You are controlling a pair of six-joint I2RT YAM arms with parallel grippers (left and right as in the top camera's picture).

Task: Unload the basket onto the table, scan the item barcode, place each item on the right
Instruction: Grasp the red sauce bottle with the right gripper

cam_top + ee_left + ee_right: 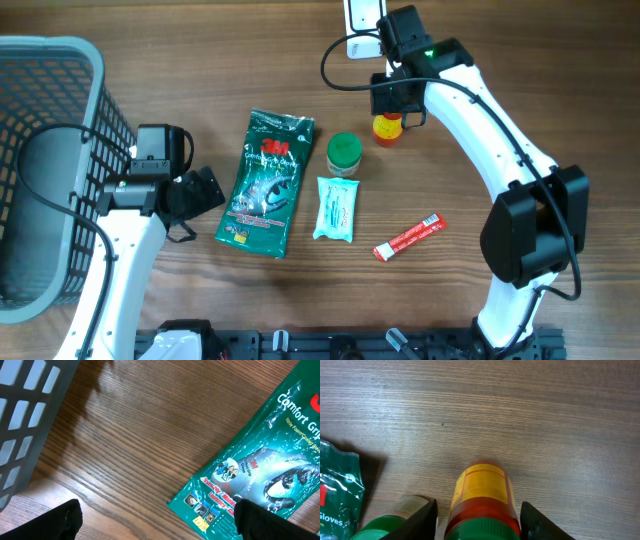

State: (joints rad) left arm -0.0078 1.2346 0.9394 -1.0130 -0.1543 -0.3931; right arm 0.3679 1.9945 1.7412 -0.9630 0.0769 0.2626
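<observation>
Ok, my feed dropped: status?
Left claw open, by glove pack. Right claw straddles yellow bottle, not clamped. Green jar close beside it.

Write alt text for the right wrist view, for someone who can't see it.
A yellow bottle with a red band and green cap sits between the right hand's two dark fingers on a wooden table; whether they touch it is unclear. A green-lidded jar and a green gloves packet lie at lower left.

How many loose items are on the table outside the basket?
6: gloves pack, green-lidded jar, yellow bottle between the right fingers, pale blue packet, red stick packet, white item at the far edge. Others may be hidden under the arms.
</observation>
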